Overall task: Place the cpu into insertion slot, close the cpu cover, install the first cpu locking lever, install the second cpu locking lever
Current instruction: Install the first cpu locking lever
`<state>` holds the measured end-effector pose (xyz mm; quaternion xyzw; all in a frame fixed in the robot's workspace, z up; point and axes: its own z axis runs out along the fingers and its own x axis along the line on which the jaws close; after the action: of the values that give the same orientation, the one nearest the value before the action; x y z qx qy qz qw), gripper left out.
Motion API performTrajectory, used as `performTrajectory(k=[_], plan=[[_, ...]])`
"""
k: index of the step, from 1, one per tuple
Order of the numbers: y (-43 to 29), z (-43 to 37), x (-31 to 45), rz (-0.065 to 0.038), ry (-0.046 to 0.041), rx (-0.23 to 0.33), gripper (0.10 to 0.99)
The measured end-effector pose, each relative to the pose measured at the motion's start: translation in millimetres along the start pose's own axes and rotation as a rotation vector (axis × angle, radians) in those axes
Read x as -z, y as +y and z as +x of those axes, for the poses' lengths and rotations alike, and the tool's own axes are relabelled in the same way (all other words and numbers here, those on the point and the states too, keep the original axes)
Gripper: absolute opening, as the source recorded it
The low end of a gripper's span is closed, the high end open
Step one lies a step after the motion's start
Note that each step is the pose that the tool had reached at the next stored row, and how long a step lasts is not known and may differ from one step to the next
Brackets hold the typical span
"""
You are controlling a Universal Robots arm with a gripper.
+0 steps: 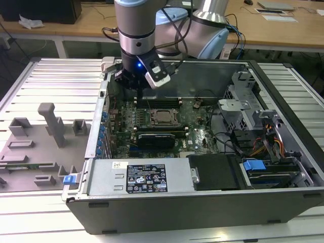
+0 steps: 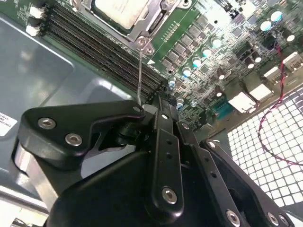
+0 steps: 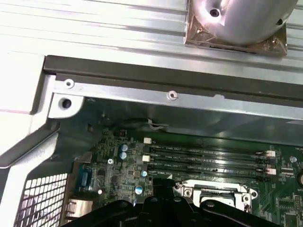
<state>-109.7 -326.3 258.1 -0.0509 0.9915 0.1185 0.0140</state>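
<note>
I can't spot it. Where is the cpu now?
In the exterior view the cpu sits in the insertion slot, mid-board, right beside the long black card.

cpu [image 2: 118, 9]: we noted a pale, matt metal top.
cpu cover [image 2: 140, 31]: we saw bare silvery metal.
gripper [image 2: 158, 105]: we found smooth matt black surfaces.

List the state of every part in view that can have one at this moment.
cpu: seated, metal top showing.
cpu cover: closed flat, framing the cpu.
locking lever: raised, not latched down.
gripper: down inside the case, at the raised lever's free end.
computer case: open, side panel off.
</note>
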Motion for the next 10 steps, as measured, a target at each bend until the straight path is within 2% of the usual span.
performTrajectory(k=[3, 10], plan=[[-0.6, -4.6, -0.5, -0.005, -0.0005, 0.000, 0.106], [-4.5, -33.8, -4.3, -0.009, -0.0015, -0.003, 0.106]])
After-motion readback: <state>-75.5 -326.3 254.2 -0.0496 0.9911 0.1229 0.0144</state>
